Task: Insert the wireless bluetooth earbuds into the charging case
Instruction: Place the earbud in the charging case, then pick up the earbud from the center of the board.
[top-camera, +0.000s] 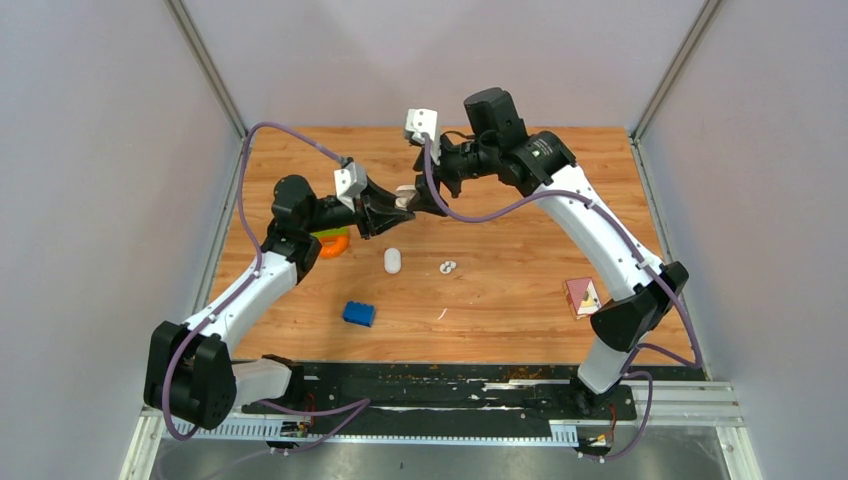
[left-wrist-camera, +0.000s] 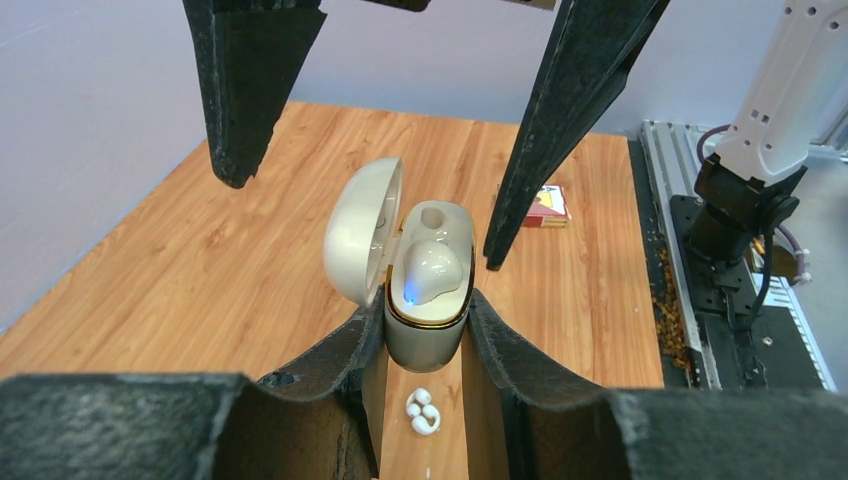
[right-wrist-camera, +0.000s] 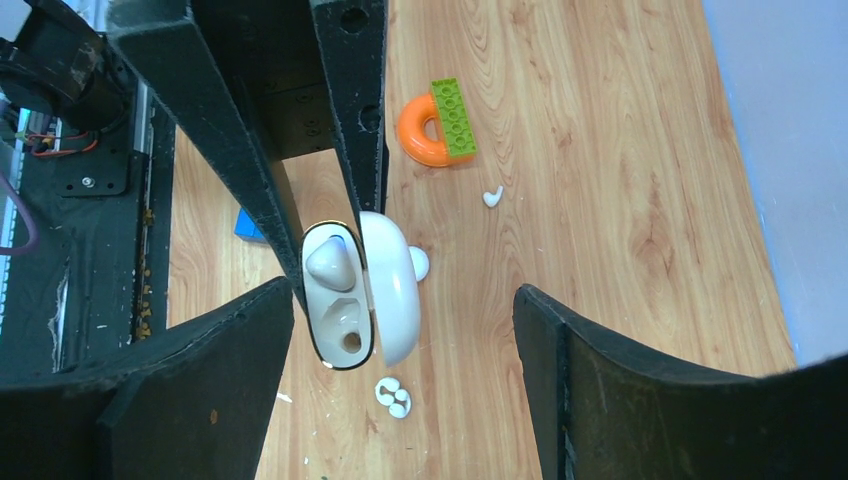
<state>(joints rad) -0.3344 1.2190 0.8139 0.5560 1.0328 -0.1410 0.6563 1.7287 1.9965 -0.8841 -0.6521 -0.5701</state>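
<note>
Clamping the open white case (right-wrist-camera: 338, 325), the left gripper (left-wrist-camera: 425, 318) shows one glossy white earbud (left-wrist-camera: 430, 270) seated, blue-lit; right gripper (right-wrist-camera: 400, 298) gapes wide, empty.

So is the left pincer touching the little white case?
Touching. The left wrist view shows the left pincer shut on the open charging case, with both fingers pressed against its sides.
</note>
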